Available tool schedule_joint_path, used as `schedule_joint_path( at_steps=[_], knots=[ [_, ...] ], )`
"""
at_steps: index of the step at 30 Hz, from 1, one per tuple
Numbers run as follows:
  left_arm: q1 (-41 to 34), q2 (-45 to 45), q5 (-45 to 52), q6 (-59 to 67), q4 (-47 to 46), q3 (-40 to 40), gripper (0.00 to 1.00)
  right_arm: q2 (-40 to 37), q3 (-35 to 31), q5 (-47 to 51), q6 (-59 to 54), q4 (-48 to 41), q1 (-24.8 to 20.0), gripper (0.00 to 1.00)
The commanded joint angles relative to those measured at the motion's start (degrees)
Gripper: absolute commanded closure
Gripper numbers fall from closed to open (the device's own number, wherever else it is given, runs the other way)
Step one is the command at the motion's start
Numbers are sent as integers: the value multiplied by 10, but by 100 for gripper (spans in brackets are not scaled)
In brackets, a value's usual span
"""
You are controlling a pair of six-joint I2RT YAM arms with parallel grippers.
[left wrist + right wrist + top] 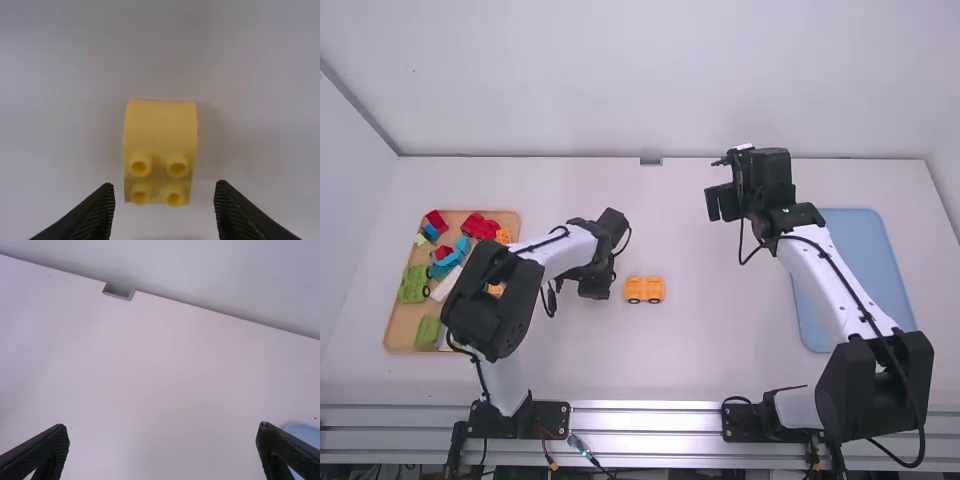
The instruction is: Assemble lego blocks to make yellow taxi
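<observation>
Left gripper: low over the left-middle of the table in the high view (pixel 595 288), pointing down.
Left jaws: well apart in the left wrist view, hold of nothing, one on each side of the near end of a block.
Studded block: a yellow piece (pixel 160 131) lying on the table, in line with the gap between those jaws; one end is smooth and curved, the other carries four studs in two rows of two.
Wheeled block: yellow-orange (pixel 644 289), on the table near the left gripper, on the side toward the table's middle; two dark wheels show along its near side. I cannot tell whether anything joins it to the studded block.
Right gripper: raised at the far side of the table, right of the middle (pixel 723 204).
Right jaws: wide apart, with nothing held; bare tabletop shows between them in the right wrist view.
Brown tray: at the table's left (pixel 393 335), partly behind the left arm (pixel 505 285).
In the brown tray: red blocks (pixel 480 226), blue blocks (pixel 447 265), green blocks (pixel 414 284), a white piece (pixel 446 284) and small yellow blocks (pixel 503 236).
Blue tray: flat on the table's right (pixel 870 260), the right arm (pixel 825 280) reaching across its near-left part.
Bracket: small and grey, at the middle of the table's far edge (pixel 651 161).
</observation>
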Motion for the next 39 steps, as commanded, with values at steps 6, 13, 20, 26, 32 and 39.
schedule_joint_path(
  at_steps=[6,13,20,26,32,39],
  knots=[
    [17,-19,-9,59,-14,1,42,4,19,-1,2,-1,-1,1],
    [40,-46,-11,233,-90,75,40,4,19,-1,2,-1,-1,1],
    [47,-48,-12,797,-116,218,5,4,19,-1,2,1,-1,1],
    [47,-48,-14,1136,-92,258,1,4,19,-1,2,2,-2,1],
    [52,-47,-145,1315,-34,246,1,4,19,0,3,1,-2,1],
    [114,-47,-38,1524,19,217,1,4,19,5,2,2,-2,1]
  ],
)
